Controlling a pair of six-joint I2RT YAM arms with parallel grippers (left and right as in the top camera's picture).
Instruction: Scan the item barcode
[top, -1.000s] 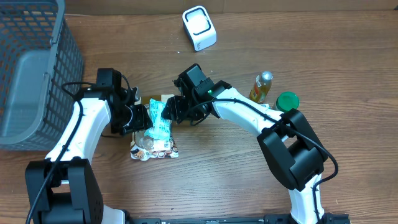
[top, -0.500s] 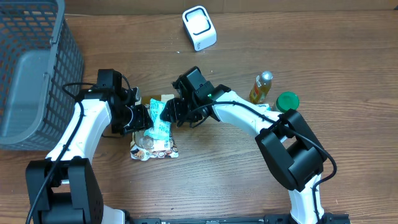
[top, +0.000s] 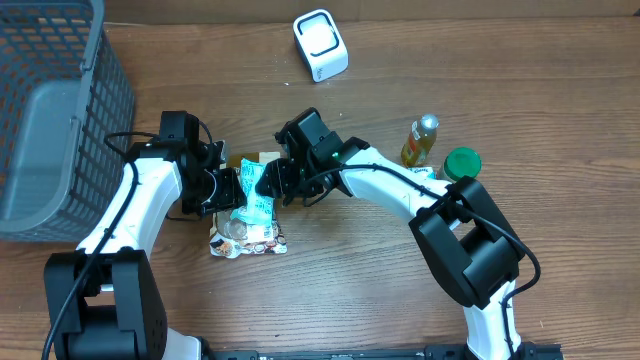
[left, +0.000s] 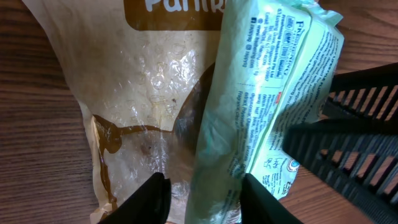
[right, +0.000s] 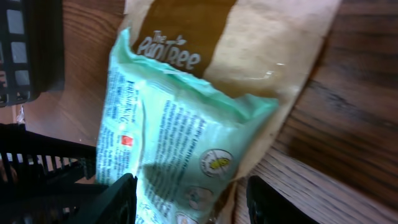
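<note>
Mint packet (right: 168, 149) over "The PanTree" pouch (right: 249, 43), between both grippers' parted fingers, grip unclear.

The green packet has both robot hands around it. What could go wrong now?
1. The green packet lies on the tan pouch, so the left gripper or right gripper might drag the pouch along.
2. Both sets of fingers crowd one packet and could bump.
3. The white scanner sits far off; a loose grip could drop the packet on the way.

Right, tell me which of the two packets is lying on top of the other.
The mint-green packet, set between both grippers, lies on top; the brown-and-cream pouch is flat on the table beneath it.
</note>
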